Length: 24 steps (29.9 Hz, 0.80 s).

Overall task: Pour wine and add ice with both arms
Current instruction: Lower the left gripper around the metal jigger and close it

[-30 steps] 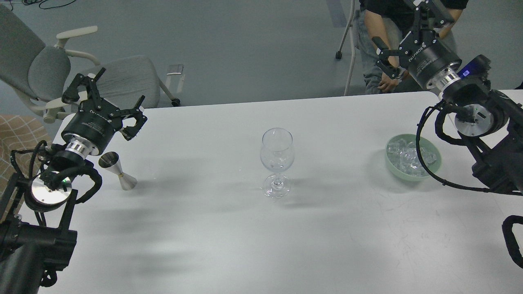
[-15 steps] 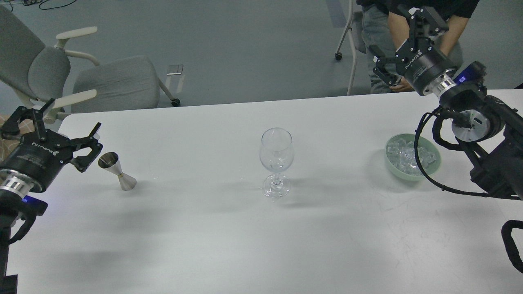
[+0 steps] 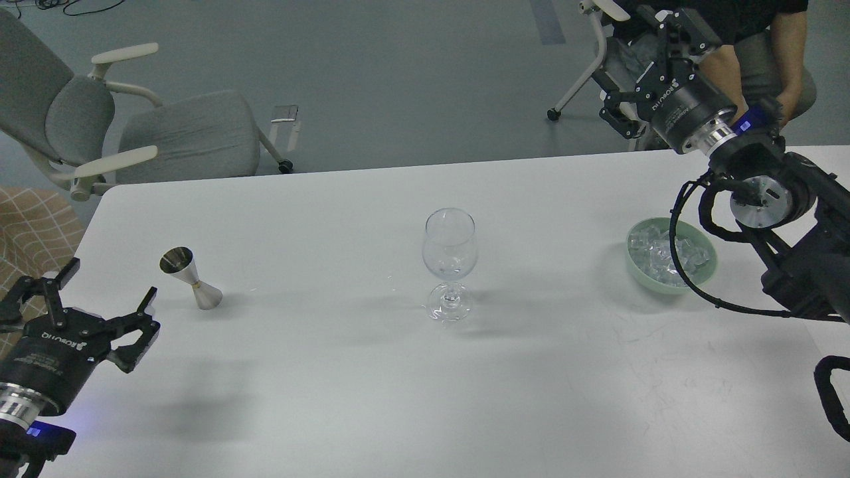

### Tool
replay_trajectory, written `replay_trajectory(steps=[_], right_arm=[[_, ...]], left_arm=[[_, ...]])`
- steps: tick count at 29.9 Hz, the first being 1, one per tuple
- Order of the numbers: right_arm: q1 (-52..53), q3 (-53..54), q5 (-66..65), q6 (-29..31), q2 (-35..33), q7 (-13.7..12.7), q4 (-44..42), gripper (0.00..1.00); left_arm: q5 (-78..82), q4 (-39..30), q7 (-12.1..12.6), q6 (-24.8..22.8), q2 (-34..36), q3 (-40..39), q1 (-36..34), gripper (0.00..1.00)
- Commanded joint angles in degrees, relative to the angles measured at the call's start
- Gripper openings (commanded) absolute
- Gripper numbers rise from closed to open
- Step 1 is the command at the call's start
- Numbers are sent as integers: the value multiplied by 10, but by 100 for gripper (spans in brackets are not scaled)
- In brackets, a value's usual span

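An empty clear wine glass (image 3: 450,252) stands upright at the middle of the white table (image 3: 372,398). A steel jigger (image 3: 189,277) stands upright at the left. A pale green bowl (image 3: 708,269) at the right holds several small clear ice cubes (image 3: 654,251). My left gripper (image 3: 99,292) is open and empty, low at the table's left front, below and left of the jigger. My right gripper (image 3: 644,63) is open and empty, raised beyond the table's far right edge, above and behind the bowl. No wine bottle shows.
A grey office chair (image 3: 133,126) stands beyond the table's far left corner. A person (image 3: 764,40) sits on a chair behind my right gripper. A checked cushion (image 3: 33,226) lies left of the table.
My left gripper has dropped down and toward the front left, away from the jigger. My right gripper has stayed nearly in place. The person behind has shifted.
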Motion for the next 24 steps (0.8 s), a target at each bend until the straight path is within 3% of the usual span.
replay_trajectory(steps=[1, 3, 10, 16, 24], right_arm=[[-2, 0, 0, 0, 0, 0, 1, 100], [-2, 0, 1, 0, -1, -1, 1, 100], [-2, -11, 1, 0, -5, -3, 3, 100], [3, -15, 1, -12, -1, -3, 3, 100], [1, -16, 0, -18, -1, -7, 2, 100]], left_arm=[[8, 33, -3, -11, -26, 9, -5, 98], [8, 58, -9, -12, -33, 22, -15, 98], [23, 156, -68, -13, -36, 55, -85, 96], [42, 239, -86, -60, -38, 60, -130, 97], [42, 259, -86, -65, -37, 82, -154, 97]])
